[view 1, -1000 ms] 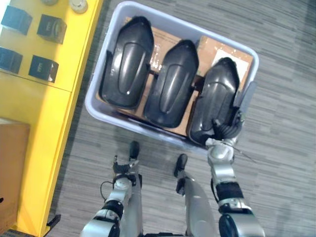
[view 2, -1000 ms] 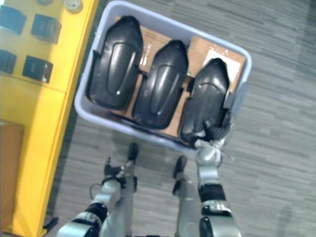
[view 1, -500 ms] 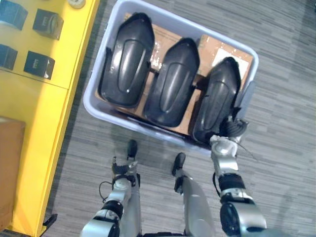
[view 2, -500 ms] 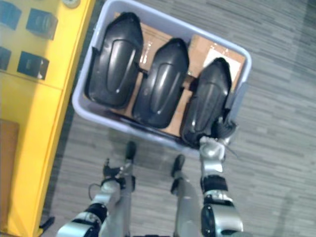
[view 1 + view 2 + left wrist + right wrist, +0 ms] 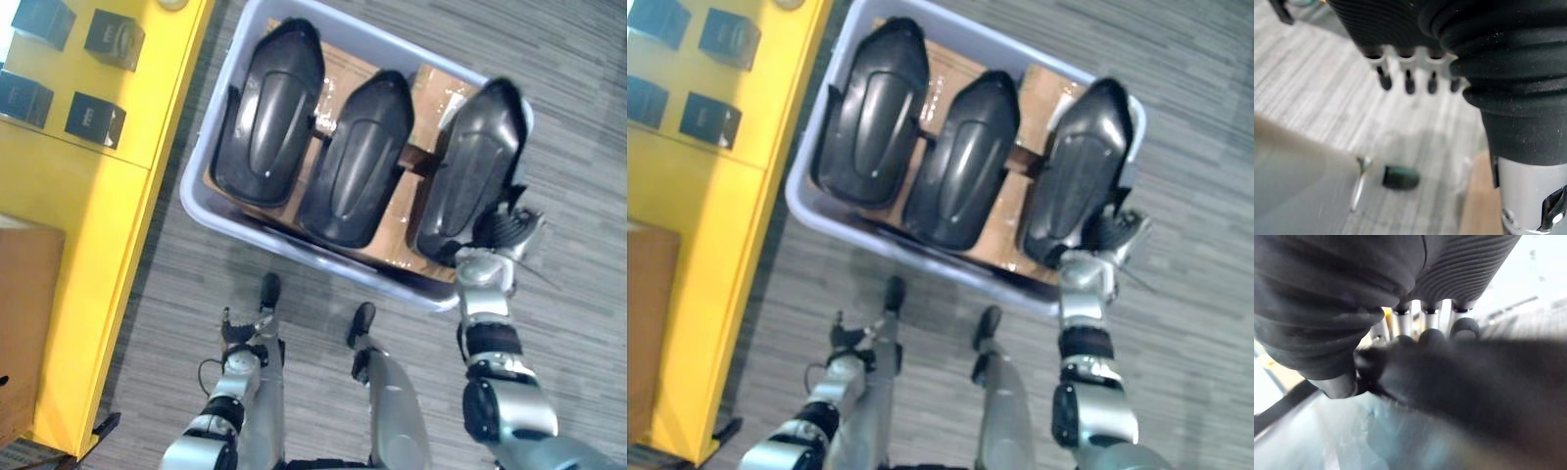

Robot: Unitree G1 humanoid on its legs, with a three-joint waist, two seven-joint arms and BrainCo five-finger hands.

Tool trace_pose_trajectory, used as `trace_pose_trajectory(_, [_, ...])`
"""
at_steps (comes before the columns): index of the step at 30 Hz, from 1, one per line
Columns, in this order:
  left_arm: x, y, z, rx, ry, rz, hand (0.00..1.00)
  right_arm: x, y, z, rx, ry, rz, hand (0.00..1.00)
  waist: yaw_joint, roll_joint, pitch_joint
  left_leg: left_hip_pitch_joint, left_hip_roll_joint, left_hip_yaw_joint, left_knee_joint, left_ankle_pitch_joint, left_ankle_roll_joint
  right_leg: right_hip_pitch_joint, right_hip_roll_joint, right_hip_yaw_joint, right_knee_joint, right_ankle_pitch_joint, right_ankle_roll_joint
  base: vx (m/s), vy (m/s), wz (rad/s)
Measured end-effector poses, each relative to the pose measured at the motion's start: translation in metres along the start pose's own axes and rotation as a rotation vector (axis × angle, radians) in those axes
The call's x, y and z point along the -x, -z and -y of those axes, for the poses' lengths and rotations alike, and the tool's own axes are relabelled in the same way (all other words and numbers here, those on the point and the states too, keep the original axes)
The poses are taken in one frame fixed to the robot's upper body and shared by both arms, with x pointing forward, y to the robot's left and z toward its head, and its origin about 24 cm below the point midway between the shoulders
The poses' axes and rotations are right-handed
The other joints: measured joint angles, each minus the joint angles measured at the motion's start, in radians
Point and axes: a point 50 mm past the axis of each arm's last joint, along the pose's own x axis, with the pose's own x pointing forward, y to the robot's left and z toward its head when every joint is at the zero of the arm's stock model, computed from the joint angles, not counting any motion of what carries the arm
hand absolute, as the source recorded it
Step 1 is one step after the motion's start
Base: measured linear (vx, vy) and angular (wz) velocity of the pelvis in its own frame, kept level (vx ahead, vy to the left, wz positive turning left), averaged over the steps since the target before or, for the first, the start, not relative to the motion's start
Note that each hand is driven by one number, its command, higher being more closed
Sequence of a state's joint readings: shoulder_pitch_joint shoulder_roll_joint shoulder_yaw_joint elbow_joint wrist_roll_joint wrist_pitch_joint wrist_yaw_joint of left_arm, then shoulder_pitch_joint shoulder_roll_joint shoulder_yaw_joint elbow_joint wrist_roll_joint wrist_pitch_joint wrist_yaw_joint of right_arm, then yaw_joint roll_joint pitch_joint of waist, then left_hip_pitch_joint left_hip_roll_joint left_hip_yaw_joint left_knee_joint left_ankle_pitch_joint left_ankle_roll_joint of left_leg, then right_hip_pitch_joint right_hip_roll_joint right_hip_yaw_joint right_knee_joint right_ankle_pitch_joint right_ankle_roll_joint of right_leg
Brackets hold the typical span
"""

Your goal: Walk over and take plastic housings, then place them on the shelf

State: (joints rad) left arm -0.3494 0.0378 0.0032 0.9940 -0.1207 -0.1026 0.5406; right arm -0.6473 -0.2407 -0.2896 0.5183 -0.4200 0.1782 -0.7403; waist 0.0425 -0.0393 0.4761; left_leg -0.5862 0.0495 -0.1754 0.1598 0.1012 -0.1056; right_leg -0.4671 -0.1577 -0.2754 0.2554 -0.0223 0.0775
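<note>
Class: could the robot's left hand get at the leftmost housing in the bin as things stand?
Probably yes: the left hand hangs open outside the near wall of the bin, and nothing covers the leftmost housing; it must rise over that wall. The right hand grips the rightmost housing.

Left hand (image 5: 1400, 22) fingers (image 5: 1385, 78) hang loosely straight in a row, dark tips over grey striped floor (image 5: 1312, 88), brown panel edge (image 5: 1476, 196) beside the silver wrist.

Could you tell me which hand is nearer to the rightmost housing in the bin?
Right. The right hand grips the near end of the rightmost housing; the left hand hangs over the floor, short of the bin.
</note>
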Motion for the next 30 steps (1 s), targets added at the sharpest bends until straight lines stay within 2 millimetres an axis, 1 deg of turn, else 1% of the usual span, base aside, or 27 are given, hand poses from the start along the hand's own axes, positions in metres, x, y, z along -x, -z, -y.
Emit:
trace_pose_trajectory(2, [-0.002, -0.002, -0.003, 0.051, -0.019, -0.010, 0.00, -0.004, -0.009, 0.007, 0.011, 0.029, 0.063, 1.00, -0.001, 0.000, 0.000, 0.010, 0.000, 0.001, 0.000, 0.000, 0.000, 0.010, -0.001, 0.000, 0.001, 0.000, 0.000, 0.00, 0.000, 0.00])
trace_pose_trajectory(5, [-0.002, -0.004, -0.007, 0.077, -0.031, 0.005, 0.00, -0.005, -0.017, 0.012, 0.030, 0.053, 0.124, 1.00, 0.000, 0.000, 0.000, 0.028, 0.000, 0.004, 0.000, -0.001, 0.001, 0.020, -0.003, 0.002, 0.012, -0.007, 0.001, 0.00, 0.000, 0.00])
trace_pose_trajectory(8, [-0.003, -0.005, -0.013, 0.116, -0.051, 0.012, 0.00, -0.003, -0.016, 0.012, 0.070, 0.050, 0.155, 1.00, 0.000, 0.000, 0.000, 0.034, -0.002, 0.000, 0.000, -0.001, 0.001, 0.020, -0.007, 0.001, 0.030, -0.018, 0.002, -0.01, -0.007, 0.04])
trace_pose_trajectory(10, [-0.002, -0.001, -0.018, 0.142, -0.078, -0.003, 0.00, 0.000, -0.008, 0.013, 0.108, 0.044, 0.156, 1.00, 0.003, 0.000, 0.000, 0.052, -0.003, -0.002, -0.005, -0.001, 0.001, 0.036, -0.015, -0.001, 0.036, -0.024, 0.002, 0.01, 0.003, 0.06])
trace_pose_trajectory(13, [-0.001, 0.000, -0.027, 0.158, -0.126, 0.011, 0.00, 0.002, -0.006, 0.021, 0.131, 0.066, 0.183, 1.00, 0.003, 0.001, 0.000, 0.075, -0.006, -0.001, -0.016, 0.000, 0.001, 0.054, -0.018, -0.002, 0.036, -0.028, 0.004, 0.01, 0.000, 0.01])
trace_pose_trajectory(17, [-0.001, -0.019, -0.043, 0.243, -0.232, 0.093, 0.00, 0.002, -0.010, 0.025, 0.156, 0.087, 0.229, 1.00, 0.006, 0.001, 0.000, 0.106, -0.010, -0.002, -0.032, 0.002, 0.002, 0.078, -0.025, -0.004, 0.037, -0.035, 0.009, 0.02, -0.003, 0.04])
trace_pose_trajectory(18, [0.000, -0.031, -0.050, 0.270, -0.279, 0.143, 0.00, 0.002, -0.011, 0.029, 0.173, 0.096, 0.254, 1.00, 0.008, 0.001, 0.000, 0.115, -0.013, -0.002, -0.037, 0.002, 0.002, 0.085, -0.030, -0.006, 0.042, -0.041, 0.012, 0.03, -0.005, 0.07])
trace_pose_trajectory(19, [0.000, -0.036, -0.052, 0.287, -0.296, 0.163, 0.00, 0.001, -0.012, 0.030, 0.185, 0.101, 0.270, 1.00, 0.008, 0.001, 0.000, 0.116, -0.015, -0.003, -0.038, 0.003, 0.003, 0.084, -0.032, -0.007, 0.045, -0.043, 0.012, 0.03, -0.005, 0.10])
trace_pose_trajectory(21, [0.003, -0.063, -0.062, 0.329, -0.346, 0.282, 0.00, -0.003, -0.014, 0.034, 0.207, 0.115, 0.296, 1.00, 0.011, 0.001, 0.000, 0.115, -0.016, -0.008, -0.049, 0.009, 0.003, 0.084, -0.034, -0.019, 0.044, -0.045, 0.012, 0.03, -0.013, 0.10])
trace_pose_trajectory(22, [0.006, -0.075, -0.066, 0.346, -0.367, 0.330, 0.00, -0.004, -0.015, 0.035, 0.213, 0.119, 0.303, 1.00, 0.014, 0.001, 0.000, 0.115, -0.017, -0.008, -0.049, 0.009, 0.003, 0.085, -0.034, -0.020, 0.044, -0.045, 0.012, 0.03, -0.013, 0.06])
trace_pose_trajectory(23, [0.007, -0.082, -0.068, 0.355, -0.378, 0.364, 0.00, -0.004, -0.016, 0.035, 0.216, 0.120, 0.310, 1.00, 0.016, 0.001, 0.000, 0.115, -0.017, -0.008, -0.049, 0.009, 0.003, 0.085, -0.034, -0.020, 0.044, -0.045, 0.012, 0.04, -0.015, 0.00])
trace_pose_trajectory(25, [0.016, -0.111, -0.078, 0.375, -0.412, 0.504, 0.00, -0.005, -0.023, 0.033, 0.215, 0.115, 0.342, 1.00, 0.021, 0.001, 0.000, 0.116, -0.017, -0.008, -0.048, 0.009, 0.003, 0.087, -0.034, -0.020, 0.041, -0.045, 0.012, 0.04, -0.020, -0.01])
trace_pose_trajectory(26, [0.019, -0.121, -0.080, 0.385, -0.419, 0.548, 0.00, -0.005, -0.025, 0.033, 0.214, 0.115, 0.350, 1.00, 0.022, 0.001, 0.000, 0.116, -0.017, -0.008, -0.048, 0.010, 0.003, 0.087, -0.034, -0.021, 0.041, -0.045, 0.012, 0.00, 0.000, 0.00])
trace_pose_trajectory(28, [0.032, -0.152, -0.084, 0.400, -0.423, 0.696, 0.00, -0.006, -0.033, 0.032, 0.214, 0.122, 0.382, 1.00, 0.025, 0.001, 0.000, 0.119, -0.018, -0.008, -0.048, 0.010, 0.003, 0.094, -0.034, -0.023, 0.036, -0.045, 0.012, 0.01, -0.006, 0.02])
trace_pose_trajectory(29, [0.035, -0.159, -0.084, 0.403, -0.419, 0.730, 0.00, -0.007, -0.035, 0.031, 0.213, 0.121, 0.391, 1.00, 0.025, 0.001, 0.000, 0.121, -0.018, -0.008, -0.048, 0.010, 0.003, 0.098, -0.034, -0.024, 0.034, -0.045, 0.012, 0.02, -0.008, 0.04])
trace_pose_trajectory(30, [0.041, -0.171, -0.084, 0.394, -0.415, 0.792, 0.00, -0.006, -0.038, 0.029, 0.210, 0.114, 0.411, 1.00, 0.026, 0.001, 0.000, 0.130, -0.018, -0.008, -0.050, 0.010, 0.003, 0.109, -0.034, -0.025, 0.029, -0.044, 0.013, 0.02, -0.005, 0.03])
